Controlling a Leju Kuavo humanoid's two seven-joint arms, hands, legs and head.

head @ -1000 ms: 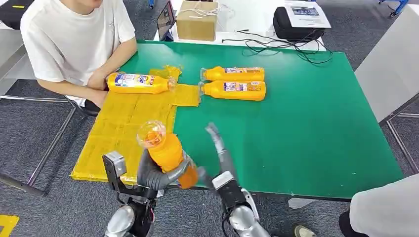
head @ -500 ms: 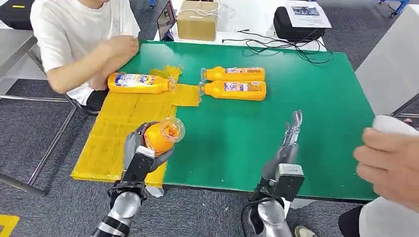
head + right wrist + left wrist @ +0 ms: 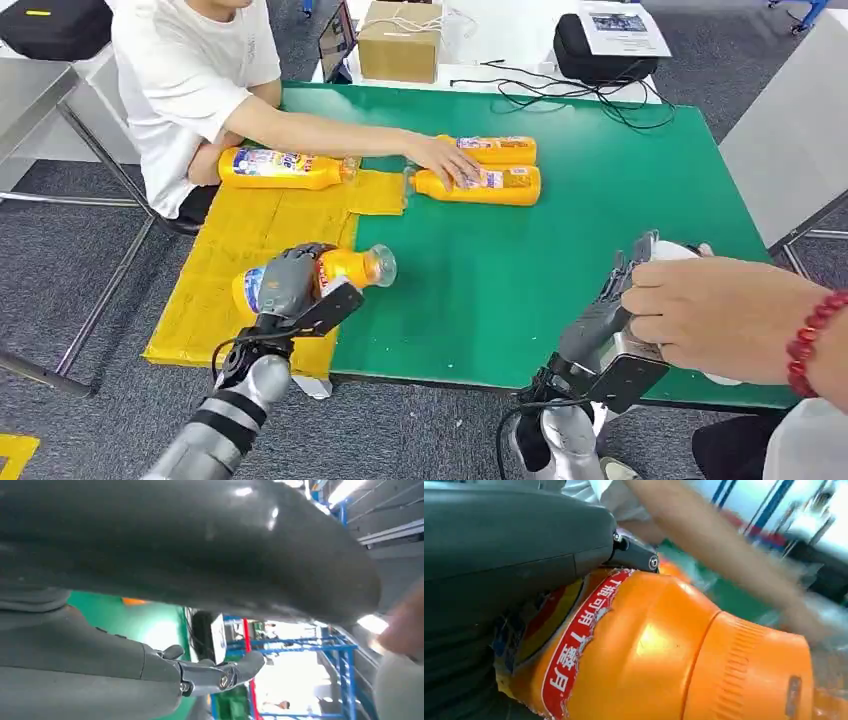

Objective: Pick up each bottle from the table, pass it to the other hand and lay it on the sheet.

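Note:
My left hand (image 3: 287,283) grips an orange bottle (image 3: 348,267) that lies on its side over the near right part of the yellow sheet (image 3: 225,250), its clear cap pointing toward the green table (image 3: 560,260). Up close, the left hand (image 3: 509,555) wraps the labelled body of this bottle (image 3: 649,645). A second bottle (image 3: 280,168) lies at the sheet's far end. Two more bottles (image 3: 495,150) (image 3: 500,186) lie on the table, and a seated person's hand (image 3: 440,160) rests on them. My right hand (image 3: 600,325) hovers at the table's near right, fingers (image 3: 215,672) stretched out and holding nothing.
Another person's hand (image 3: 705,310) with a red bead bracelet is over the side of my right hand, next to something white (image 3: 668,250). A cardboard box (image 3: 398,40), a black bag (image 3: 600,50) and cables (image 3: 560,90) lie past the table's far edge.
My left hand swung the bottle from upright down toward the sheet. The right hand drew away to the right. The seated person reached across to the two bottles; another hand came over my right hand.

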